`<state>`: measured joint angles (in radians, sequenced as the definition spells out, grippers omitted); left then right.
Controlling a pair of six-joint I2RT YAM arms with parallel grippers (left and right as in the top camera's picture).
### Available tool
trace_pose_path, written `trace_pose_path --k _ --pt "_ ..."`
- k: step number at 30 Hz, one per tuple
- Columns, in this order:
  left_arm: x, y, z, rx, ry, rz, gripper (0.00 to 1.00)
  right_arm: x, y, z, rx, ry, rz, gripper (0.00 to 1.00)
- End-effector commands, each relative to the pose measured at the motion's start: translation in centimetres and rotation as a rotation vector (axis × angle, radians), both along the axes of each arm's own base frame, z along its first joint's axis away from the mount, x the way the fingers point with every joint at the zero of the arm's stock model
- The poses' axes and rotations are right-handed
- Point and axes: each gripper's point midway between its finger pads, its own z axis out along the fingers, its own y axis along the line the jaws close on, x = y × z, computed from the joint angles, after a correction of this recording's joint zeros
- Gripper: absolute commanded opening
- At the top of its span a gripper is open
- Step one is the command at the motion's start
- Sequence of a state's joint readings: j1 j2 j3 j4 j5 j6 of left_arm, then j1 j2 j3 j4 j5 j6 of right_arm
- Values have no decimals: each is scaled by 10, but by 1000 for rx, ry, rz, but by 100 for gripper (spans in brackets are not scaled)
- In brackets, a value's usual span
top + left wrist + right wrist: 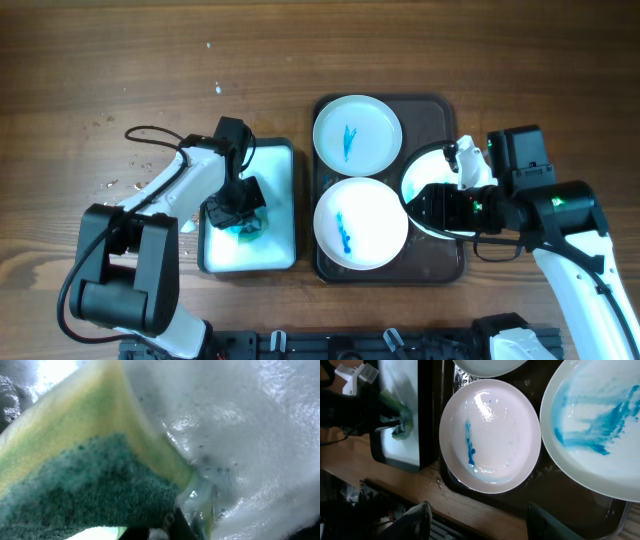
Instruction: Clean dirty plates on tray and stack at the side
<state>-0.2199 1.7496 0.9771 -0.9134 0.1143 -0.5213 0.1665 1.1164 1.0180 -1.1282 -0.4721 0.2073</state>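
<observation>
The dark brown tray (440, 262) holds three white plates. The far plate (357, 133) and the near plate (360, 222) each carry a blue smear. The third plate (420, 180) lies at the right, partly hidden under my right gripper (418, 205), which is open and empty above it. In the right wrist view the near plate (490, 435) is in the middle, the smeared third plate (600, 425) is at the right, and the open fingers (485, 525) are at the bottom. My left gripper (235, 205) is shut on a green and yellow sponge (90, 475) and presses it down in the white tray.
The white tray with a teal rim (275, 160) stands left of the dark tray and looks wet inside. It also shows in the right wrist view (402, 380). Small white specks (110, 185) lie on the wooden table at the left.
</observation>
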Motion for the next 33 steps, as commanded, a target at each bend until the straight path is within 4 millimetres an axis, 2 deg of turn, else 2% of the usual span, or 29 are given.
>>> trace_pose_path --k 1,4,5,8,10,11,15,16,17,18,20,22,23,24,25,27,30,31,33 --pt "-2 -15 17 -90 1 20 7 -3 3 3 21 10 4 61" --pt "-3 -11 47 -93 -68 -10 37 -4 3 3 21 15 4 61" --pt "-4 -5 54 -63 -87 -13 43 -4 3 3 20 15 4 61" --pt "-4 30 60 135 -132 -10 47 -3 3 3 21 13 4 61" --pt "-6 52 50 260 -143 32 49 -3 3 3 21 12 4 61" --pt "-7 54 44 272 -150 46 49 -3 3 3 21 12 4 61" --pt "0 45 3 204 -249 70 49 -2 3 3 21 10 3 61" --pt "0 42 -4 183 -266 72 44 -2 3 3 22 9 4 61" --pt "1 37 -11 152 -280 70 29 -2 3 3 22 9 3 61" --pt "1 32 -12 122 -281 52 4 -2 3 3 22 10 4 61" --pt "7 18 -3 44 -283 28 4 -3 3 3 21 13 4 61" --pt "15 2 16 -39 -283 6 4 -3 3 3 21 13 4 61" --pt "17 -3 27 -61 -278 5 13 -3 3 3 21 15 4 61" --pt "18 -4 37 -66 -272 5 38 -4 3 2 21 17 4 61" --pt "18 -4 44 -63 -263 5 51 -4 3 2 20 19 3 61" --pt "14 -3 49 -57 -248 -28 66 -8 2 1 17 38 4 61" --pt "8 6 43 -10 -223 -47 66 -16 -5 -5 -28 76 -6 61" --pt "6 10 39 12 -220 -49 63 -18 -10 -8 -57 85 -15 61" --pt "4 14 25 40 -218 -53 52 -20 -15 -13 -86 96 -22 61"
